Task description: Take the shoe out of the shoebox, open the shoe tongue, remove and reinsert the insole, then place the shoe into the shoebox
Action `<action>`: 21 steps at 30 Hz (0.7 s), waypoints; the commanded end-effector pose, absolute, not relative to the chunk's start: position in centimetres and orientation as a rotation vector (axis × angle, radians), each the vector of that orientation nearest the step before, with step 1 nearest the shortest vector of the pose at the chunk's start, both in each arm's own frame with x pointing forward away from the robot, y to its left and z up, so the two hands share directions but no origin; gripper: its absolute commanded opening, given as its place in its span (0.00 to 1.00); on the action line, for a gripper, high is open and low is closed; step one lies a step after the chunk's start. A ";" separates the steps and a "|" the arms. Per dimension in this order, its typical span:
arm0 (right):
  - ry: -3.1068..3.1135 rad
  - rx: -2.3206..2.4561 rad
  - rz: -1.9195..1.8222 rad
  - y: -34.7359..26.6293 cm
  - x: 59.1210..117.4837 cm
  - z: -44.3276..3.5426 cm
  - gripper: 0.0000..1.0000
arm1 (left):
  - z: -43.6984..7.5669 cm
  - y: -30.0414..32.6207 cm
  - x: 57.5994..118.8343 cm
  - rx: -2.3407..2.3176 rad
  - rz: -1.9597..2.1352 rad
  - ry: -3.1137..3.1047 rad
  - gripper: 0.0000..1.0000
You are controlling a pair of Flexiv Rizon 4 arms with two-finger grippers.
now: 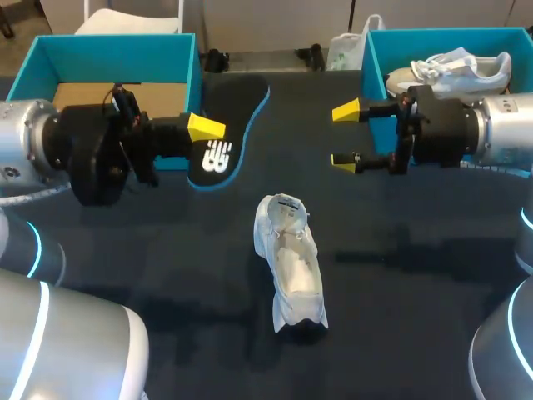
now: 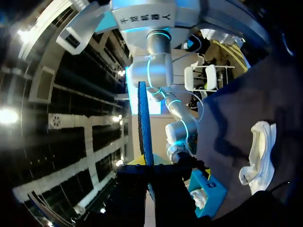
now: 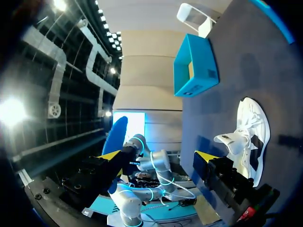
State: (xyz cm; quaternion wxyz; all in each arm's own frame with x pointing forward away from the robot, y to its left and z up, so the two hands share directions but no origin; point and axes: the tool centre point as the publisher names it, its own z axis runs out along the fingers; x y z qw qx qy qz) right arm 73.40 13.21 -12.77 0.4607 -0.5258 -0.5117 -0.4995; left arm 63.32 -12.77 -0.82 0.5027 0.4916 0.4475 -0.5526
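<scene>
While the left claw (image 1: 205, 129) is clenched on the insole (image 1: 229, 125), holding it up beside the left shoebox (image 1: 108, 46), the shoe (image 1: 291, 262) lies out on the worktop (image 1: 408, 325). It sits in the middle, between the two arms and closer to the robot than either claw. From the left claw the shoe lies toward the robot and toward the right side; I judge that this is the way the insole must go to be put back. The right claw (image 1: 345, 137) stands released and grasps nothing, just in front of the right shoebox (image 1: 373, 83), and it is about as near the shoe as the left one. The shoe's long axis runs far to near, its near end slanting slightly right, with the opening facing up. Its tongue rises at the far part; which end is the toe I cannot tell for sure. The insole's long axis also runs roughly far to near and it is already held roughly flat, so it seems to need little tipping or turning.
</scene>
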 end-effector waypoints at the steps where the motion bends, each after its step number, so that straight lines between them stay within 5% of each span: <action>1: -1.259 -1.297 -1.229 13.3 73.4 -12.8 1.00 | -0.7 -12.9 64.1 1.275 -1.304 0.980 0.00; 21: -1.259 -1.297 -1.229 13.3 73.4 -12.8 1.00 | -6.1 -13.8 68.1 1.322 -1.067 1.098 0.00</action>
